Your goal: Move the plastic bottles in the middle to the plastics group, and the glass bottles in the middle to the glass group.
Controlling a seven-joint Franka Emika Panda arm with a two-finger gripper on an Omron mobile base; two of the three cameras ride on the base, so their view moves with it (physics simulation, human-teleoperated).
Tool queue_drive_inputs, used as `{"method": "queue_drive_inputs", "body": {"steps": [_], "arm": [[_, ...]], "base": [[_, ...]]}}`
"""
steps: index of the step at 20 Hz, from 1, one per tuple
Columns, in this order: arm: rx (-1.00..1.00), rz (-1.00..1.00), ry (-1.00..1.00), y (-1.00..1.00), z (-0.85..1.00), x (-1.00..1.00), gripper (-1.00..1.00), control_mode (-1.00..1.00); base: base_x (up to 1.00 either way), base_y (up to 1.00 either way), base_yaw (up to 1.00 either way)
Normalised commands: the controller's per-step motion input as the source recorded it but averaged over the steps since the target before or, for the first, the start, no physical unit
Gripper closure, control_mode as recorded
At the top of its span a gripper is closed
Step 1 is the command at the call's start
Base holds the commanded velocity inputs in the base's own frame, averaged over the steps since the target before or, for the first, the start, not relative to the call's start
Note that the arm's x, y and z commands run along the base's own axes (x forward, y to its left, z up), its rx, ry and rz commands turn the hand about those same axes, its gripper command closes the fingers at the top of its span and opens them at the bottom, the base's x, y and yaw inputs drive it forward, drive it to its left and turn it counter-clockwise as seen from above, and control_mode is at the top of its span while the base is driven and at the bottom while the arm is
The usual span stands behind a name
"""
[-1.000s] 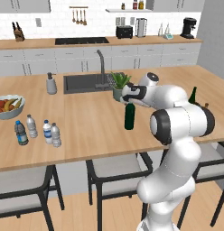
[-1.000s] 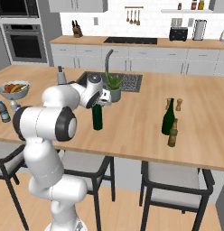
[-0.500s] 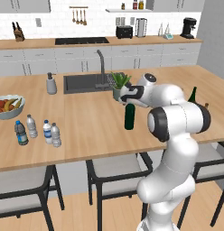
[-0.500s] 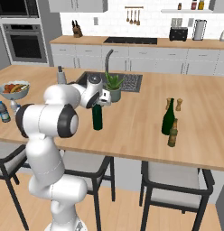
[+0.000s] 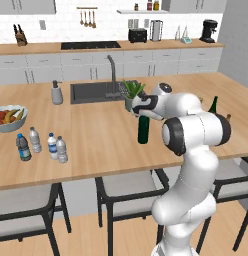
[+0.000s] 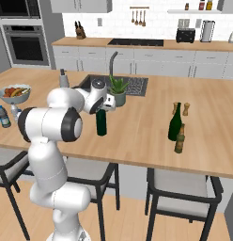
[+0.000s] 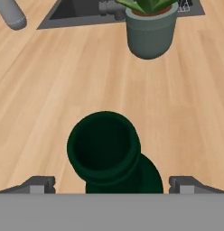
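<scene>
Four small plastic bottles [image 5: 41, 146] already cluster beside the fruit bowl [image 5: 8, 118], well away from the sink [image 5: 93, 91]. The dark wine bottle [image 5: 143, 129] stands upright just in front of that sink, undelivered. The gripper [image 7: 111, 182] hovers spread-fingered astride its neck, gripping nothing.

Hand [image 5: 142, 111] above dark wine bottle [image 5: 143, 131]
</scene>
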Motion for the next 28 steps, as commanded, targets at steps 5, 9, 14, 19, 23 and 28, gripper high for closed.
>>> {"method": "queue_drive_inputs", "body": {"steps": [5,9,14,19,23,28], "arm": [[0.00,0.00,-0.02,0.00,-0.05,0.03,-1.00,-1.00],[-0.03,0.00,-0.02,0.00,-0.07,0.01,-1.00,-1.00],[-0.04,0.00,-0.01,0.00,-0.08,0.05,-1.00,-1.00],[-0.03,0.00,-0.01,0.00,-0.08,0.06,-1.00,-1.00],[-0.02,0.00,-0.02,0.00,-0.05,0.06,-1.00,-1.00],[0.00,0.00,-0.03,0.00,-0.08,0.00,1.00,-1.00]], "base": [[0.00,0.00,0.00],[0.00,0.00,0.00],[0.00,0.00,0.00],[0.00,0.00,0.00],[0.00,0.00,0.00],[0.00,0.00,0.00]]}}
